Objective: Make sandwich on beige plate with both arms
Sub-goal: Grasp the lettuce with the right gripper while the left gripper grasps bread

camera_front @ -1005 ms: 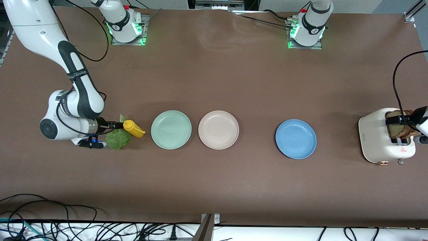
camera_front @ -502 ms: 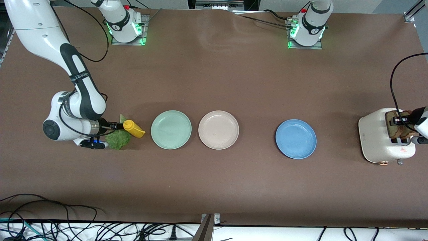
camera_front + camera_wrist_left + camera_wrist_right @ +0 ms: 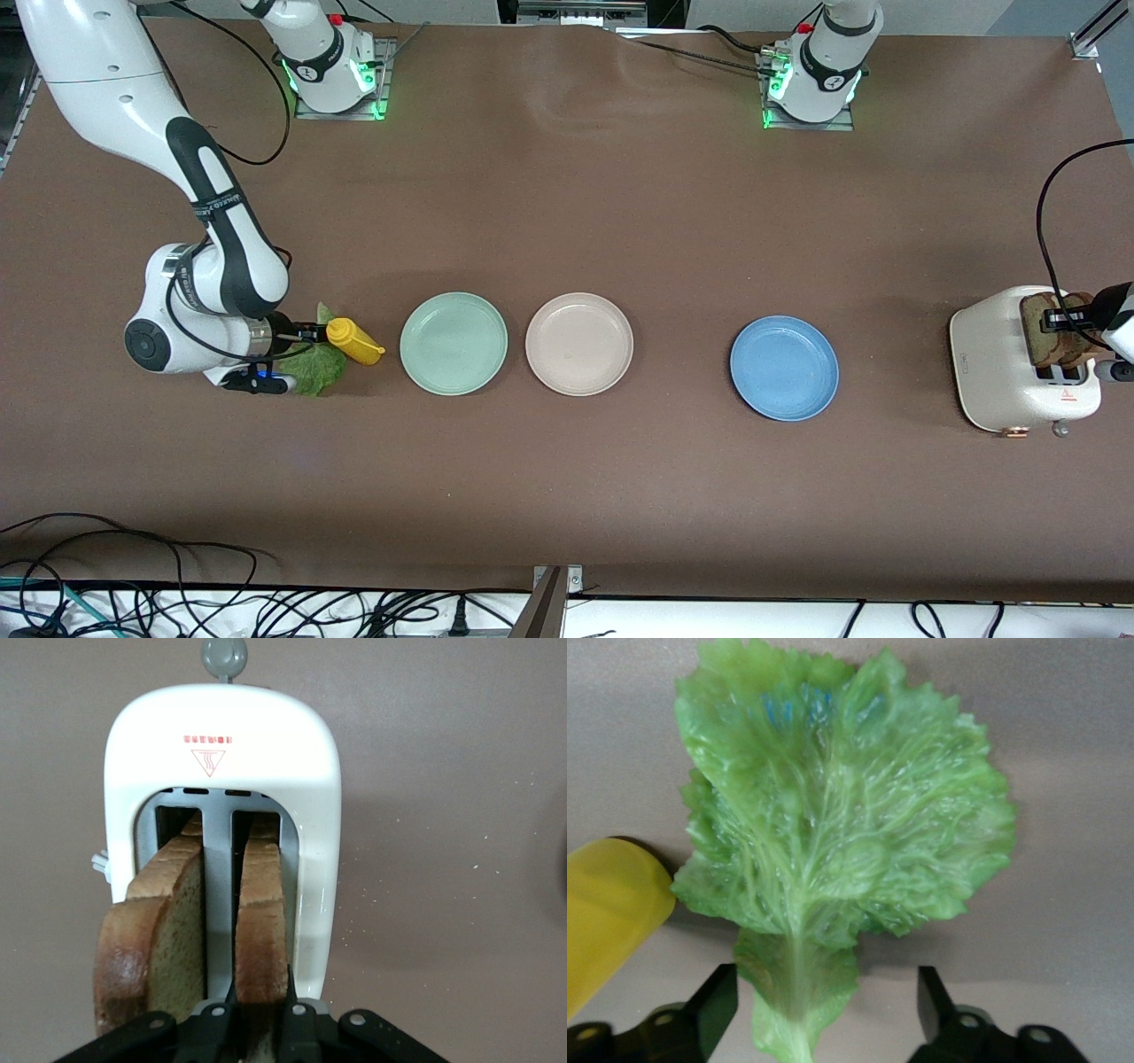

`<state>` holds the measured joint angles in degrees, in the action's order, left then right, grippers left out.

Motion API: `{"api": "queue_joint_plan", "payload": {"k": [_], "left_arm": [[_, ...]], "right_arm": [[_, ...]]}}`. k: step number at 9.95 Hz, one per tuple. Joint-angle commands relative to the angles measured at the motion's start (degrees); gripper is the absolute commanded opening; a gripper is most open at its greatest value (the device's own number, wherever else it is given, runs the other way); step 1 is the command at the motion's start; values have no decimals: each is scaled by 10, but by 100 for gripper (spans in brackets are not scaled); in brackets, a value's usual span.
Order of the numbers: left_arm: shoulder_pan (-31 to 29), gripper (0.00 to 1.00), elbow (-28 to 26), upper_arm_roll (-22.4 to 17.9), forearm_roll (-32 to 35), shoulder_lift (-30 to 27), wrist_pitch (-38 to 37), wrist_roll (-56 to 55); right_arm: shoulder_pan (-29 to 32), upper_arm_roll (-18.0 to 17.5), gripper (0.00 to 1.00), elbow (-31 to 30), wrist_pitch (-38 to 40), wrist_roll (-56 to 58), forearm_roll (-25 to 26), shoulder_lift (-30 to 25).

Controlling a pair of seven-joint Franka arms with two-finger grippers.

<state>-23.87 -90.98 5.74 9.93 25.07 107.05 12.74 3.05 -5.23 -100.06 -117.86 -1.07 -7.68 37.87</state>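
Left tool around upright bread slice

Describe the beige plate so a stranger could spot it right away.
Three plates sit in a row across the brown table. The beige plate is the middle one, close beside the green plate and well apart from the blue plate, the only pale cream one.

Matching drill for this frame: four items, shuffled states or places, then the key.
1. lettuce leaf
2. beige plate
3. bread slice
4. mustard bottle

a. in a toaster slot, left gripper closed on it
b. beside the leaf
c. between the mint-green plate and blue plate
d. stem between the open right gripper fingers

Pairs: 1-d, 2-c, 3-a, 4-b
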Motion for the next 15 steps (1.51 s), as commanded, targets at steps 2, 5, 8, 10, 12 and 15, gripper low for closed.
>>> {"api": "queue_joint_plan", "payload": {"k": [2,5,8,10,12,15], "left_arm": [[0,0,10,10,9,-43,-39,5],[9,0,14,24,9,-69,-67,5],[50,0,24,37,32,-103,-106,-5],[71,0,25,44,43,-112,-112,-8],[74,0,26,90,35,-119,-154,-9],[74,0,38,185,-2,-120,-191,-106]], "right_arm": [[2,-3,15,7,-2,12,-10,5],[2,-7,0,9,7,15,-10,-5],[7,0,0,27,73,31,-11,-45],[13,18,0,29,103,57,-9,-91],[13,30,0,32,147,58,-9,-132],[13,37,0,40,218,63,-4,-183]]}}
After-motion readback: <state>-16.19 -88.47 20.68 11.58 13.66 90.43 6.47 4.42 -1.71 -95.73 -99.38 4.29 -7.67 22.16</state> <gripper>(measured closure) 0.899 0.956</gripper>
